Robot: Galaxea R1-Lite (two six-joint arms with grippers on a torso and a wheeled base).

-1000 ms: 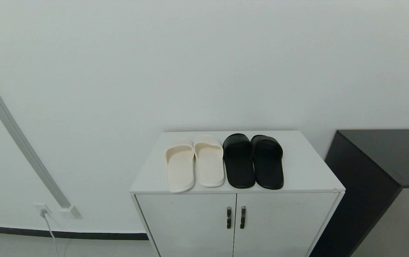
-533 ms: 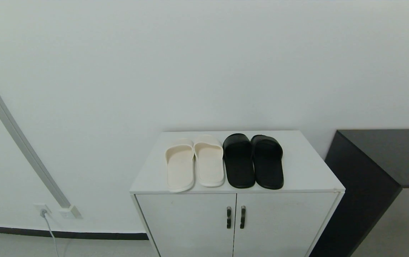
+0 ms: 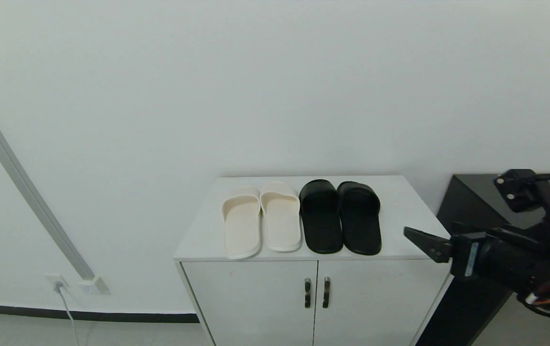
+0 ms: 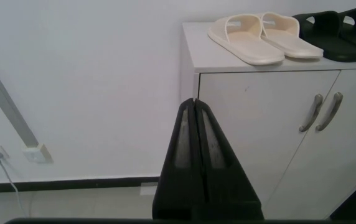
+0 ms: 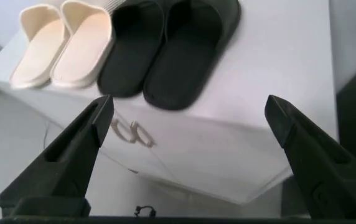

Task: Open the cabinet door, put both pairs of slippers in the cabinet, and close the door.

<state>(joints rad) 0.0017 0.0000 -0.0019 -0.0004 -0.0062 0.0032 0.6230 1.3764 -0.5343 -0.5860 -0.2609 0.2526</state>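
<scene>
Well, in the head view the white cabinet (image 3: 414, 230) stands at about 6 o'clock, with both doors shut. On its top lie the cream slippers (image 3: 260, 223), and touching them at their 3 o'clock side are the black slippers (image 3: 339, 218), all toes toward the wall. The right gripper (image 3: 421, 239) hangs at 3 o'clock of the cabinet's top, just beside its front corner and in front of a dark cabinet (image 3: 471, 192). The right door handle (image 3: 325, 292) is lower, at about 8 o'clock from the claw and well apart from it.

In the left wrist view, the left gripper (image 4: 194, 109) has its two sides pressed flat together with nothing between them. It sits low, off the cabinet's left side, not touching it.

In the right wrist view, the right claw's fingers (image 5: 72, 155) are spread very wide and hold nothing. Between them I see the black pair and the door handles below the top's edge.

I judge the first step is in hand — the opening of the door, not yet done. The next move calls for the right claw to drop to the handle, turn to fit around the upright bar, close on it, then pull along the door's arc — without brushing the black pair.
</scene>
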